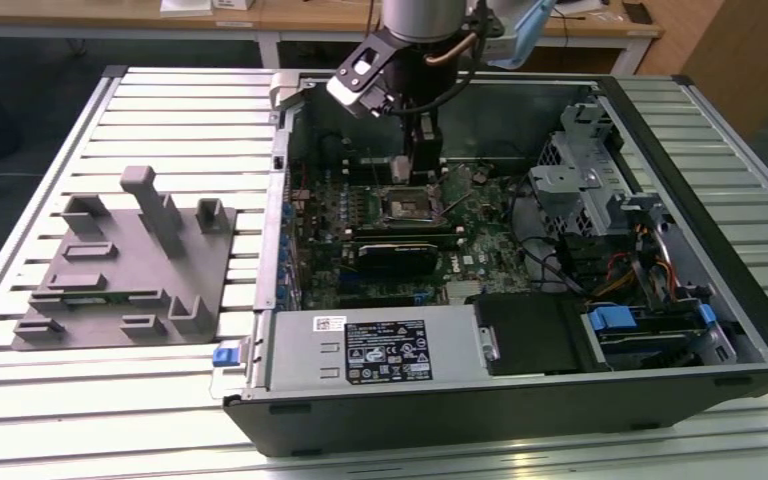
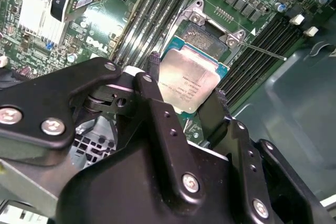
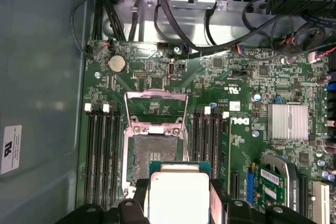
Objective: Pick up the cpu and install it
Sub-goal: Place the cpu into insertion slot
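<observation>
The gripper [image 2: 186,78] pinches the cpu [image 2: 192,83] by its edges above the open socket [image 2: 203,36]. Seating likely demands a level chip with its corners squarely aligned.

The cpu [image 2: 190,78] is a small flat square chip with a pale silvery metal top that carries faint print, and it is ringed by a thin blue-green board edge. It is clamped at two opposite edges between the black fingers [image 2: 154,66] of the gripper [image 2: 187,81], with its metal top facing up. In the second wrist view it hangs just above the open socket [image 2: 203,36], overlapping one side of it and not seated in it.
</observation>
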